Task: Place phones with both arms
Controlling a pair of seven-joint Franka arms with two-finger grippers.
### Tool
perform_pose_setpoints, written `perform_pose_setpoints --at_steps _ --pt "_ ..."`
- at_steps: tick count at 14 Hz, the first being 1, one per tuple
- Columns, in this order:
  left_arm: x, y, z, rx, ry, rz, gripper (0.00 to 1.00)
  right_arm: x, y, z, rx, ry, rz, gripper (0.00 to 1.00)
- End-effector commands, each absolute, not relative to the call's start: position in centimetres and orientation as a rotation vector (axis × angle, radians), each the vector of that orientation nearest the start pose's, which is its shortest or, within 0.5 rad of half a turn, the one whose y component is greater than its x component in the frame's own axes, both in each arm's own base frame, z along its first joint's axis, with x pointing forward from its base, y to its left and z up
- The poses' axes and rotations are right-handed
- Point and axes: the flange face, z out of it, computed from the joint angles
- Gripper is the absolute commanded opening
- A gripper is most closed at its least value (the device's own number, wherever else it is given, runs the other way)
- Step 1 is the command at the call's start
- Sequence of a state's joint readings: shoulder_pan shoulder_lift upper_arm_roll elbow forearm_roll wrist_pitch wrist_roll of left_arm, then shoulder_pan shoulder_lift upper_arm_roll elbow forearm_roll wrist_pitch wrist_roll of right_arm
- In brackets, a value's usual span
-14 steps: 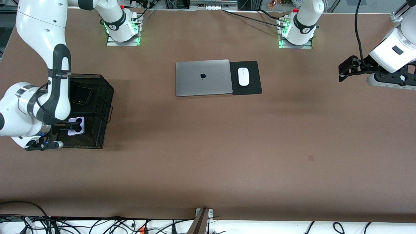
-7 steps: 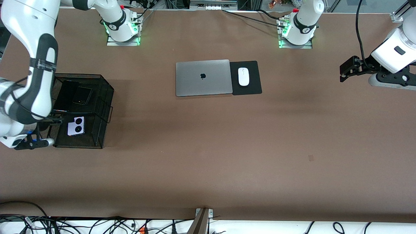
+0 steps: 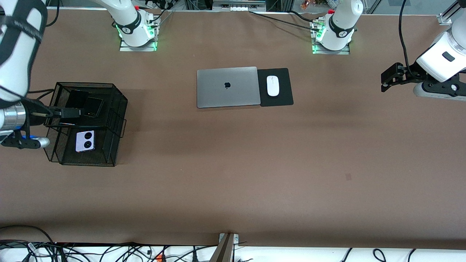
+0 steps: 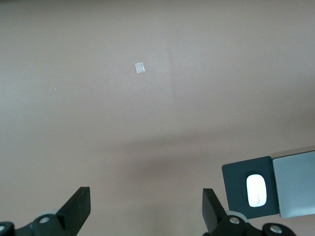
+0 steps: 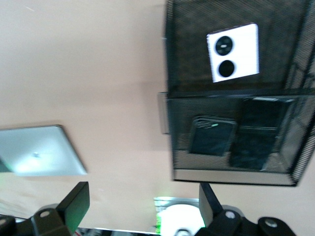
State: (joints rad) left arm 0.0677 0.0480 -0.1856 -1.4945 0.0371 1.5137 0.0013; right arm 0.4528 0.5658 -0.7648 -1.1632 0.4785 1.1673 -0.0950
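Observation:
A black mesh basket [image 3: 87, 84] stands at the right arm's end of the table. In its compartment nearer the front camera lies the lilac phone [image 3: 85, 141] [image 5: 233, 52], lenses up. The farther compartment holds the small folded black phone [image 3: 92, 107] [image 5: 212, 136] beside the long black slab phone [image 3: 74, 99] [image 5: 256, 137]. My right gripper [image 3: 74, 112] [image 5: 142, 206] hangs open and empty above the basket, over the divider. My left gripper [image 3: 389, 78] [image 4: 146, 209] waits open and empty over bare table at the left arm's end.
A closed silver laptop [image 3: 228, 86] [image 5: 42, 150] lies mid-table toward the bases, with a white mouse [image 3: 272, 86] [image 4: 256, 190] on a black pad [image 3: 284, 98] beside it. A small tape mark [image 3: 348, 177] [image 4: 140, 67] sits on the brown tabletop.
My right gripper has let go of the lilac phone, risen out of the nearer compartment and drawn back toward the basket's middle. The phone stays lying in the basket. The left arm has barely moved.

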Motion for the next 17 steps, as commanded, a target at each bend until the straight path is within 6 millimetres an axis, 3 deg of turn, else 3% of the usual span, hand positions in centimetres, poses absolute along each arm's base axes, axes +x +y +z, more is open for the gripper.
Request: perform_pose_setpoints --at_steps 1,4,9,10,15,17 --pt "55.6 -5.9 63.4 -3.117 0.19 0.036 1.0 63.7 1.2 53.8 -2.882 0.287 0.554 0.98" --pt "55.6 -6.0 63.4 -3.118 0.194 0.034 1.0 62.9 3.6 55.6 -2.883 0.416 0.553 0.99" --pt "55.6 -5.9 63.4 -3.118 0.19 0.034 1.0 62.9 5.6 55.1 -2.879 0.448 0.593 0.99" --pt "55.7 -6.0 63.4 -3.118 0.194 0.036 1.0 63.0 5.3 55.0 -2.889 0.449 0.596 0.99" --pt "55.7 -5.7 63.4 -3.119 0.185 0.036 1.0 62.5 7.6 56.8 -3.082 0.249 0.507 0.98" --pt "55.7 -5.6 63.4 -3.119 0.183 0.036 1.0 62.4 6.6 56.7 -3.099 0.239 0.471 0.98"
